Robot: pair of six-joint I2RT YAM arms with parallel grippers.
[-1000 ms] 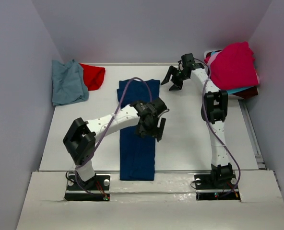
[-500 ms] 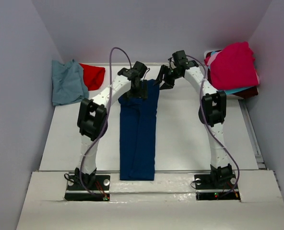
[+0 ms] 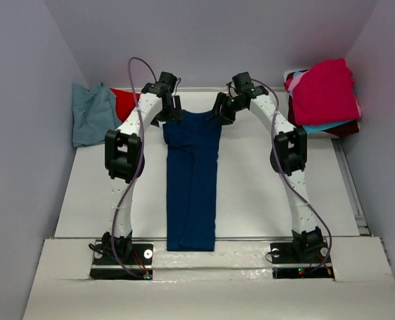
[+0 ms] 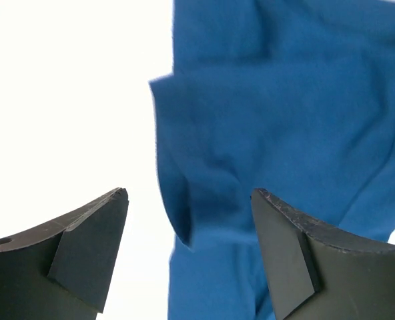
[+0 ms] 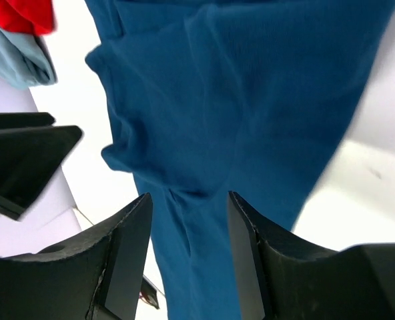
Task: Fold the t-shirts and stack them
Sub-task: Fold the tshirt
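The navy t-shirt lies as a long narrow strip down the middle of the table, with no print showing. My left gripper is open at its far left corner. In the left wrist view the gripper straddles the shirt's edge. My right gripper is open at the far right corner. In the right wrist view the gripper has the navy cloth between its open jaws. A blue-grey t-shirt and a red one lie at the far left. The magenta t-shirt tops a pile with turquoise and maroon edges.
The pile at the far right rests on a white tray. Walls close in the table on the left, back and right. The red shirt and blue-grey shirt show in the right wrist view.
My left arm has swung from over the shirt's middle up to its far left corner. My right gripper has moved left to the far right corner. The shirt's top end looks slightly shifted.
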